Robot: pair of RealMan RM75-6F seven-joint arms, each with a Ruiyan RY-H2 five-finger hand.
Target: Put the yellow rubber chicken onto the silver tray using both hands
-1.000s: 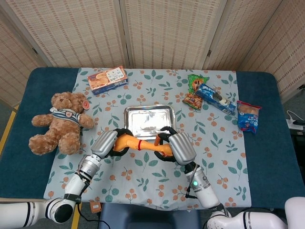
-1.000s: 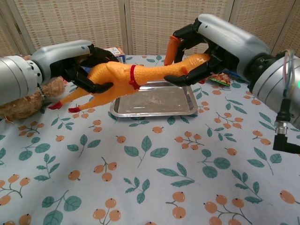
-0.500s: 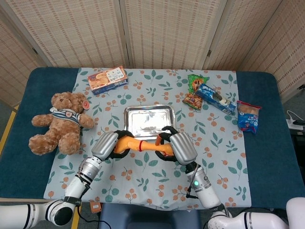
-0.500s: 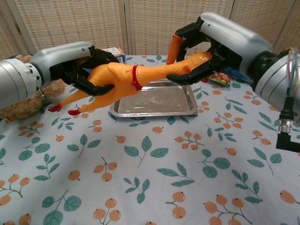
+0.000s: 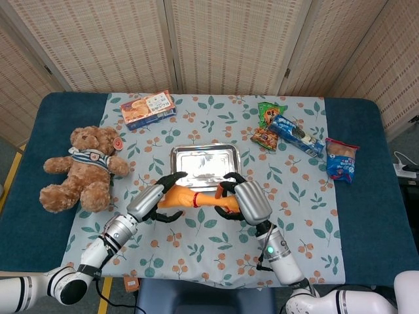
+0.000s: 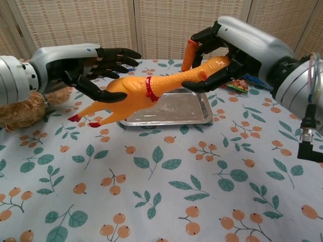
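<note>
While my right hand grips the yellow rubber chicken at its head end, my left hand is spread open around the body, barely supporting it. Chicken hangs in the air at the near edge of the silver tray, not on it yet; I judge carry-over and set-down remain.

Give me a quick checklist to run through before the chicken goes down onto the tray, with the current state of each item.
1. Right hand grips the rubber chicken at its head end: ok.
2. Left hand grips the body: not ok, its fingers are spread open around it.
3. Silver tray free of other things: ok.
4. Chicken over the tray: not ok, in the head view it hangs just short of the near rim.
5. Chicken level: not ok, its feet end droops lower.
6. Teddy bear away from the path: ok.
</note>
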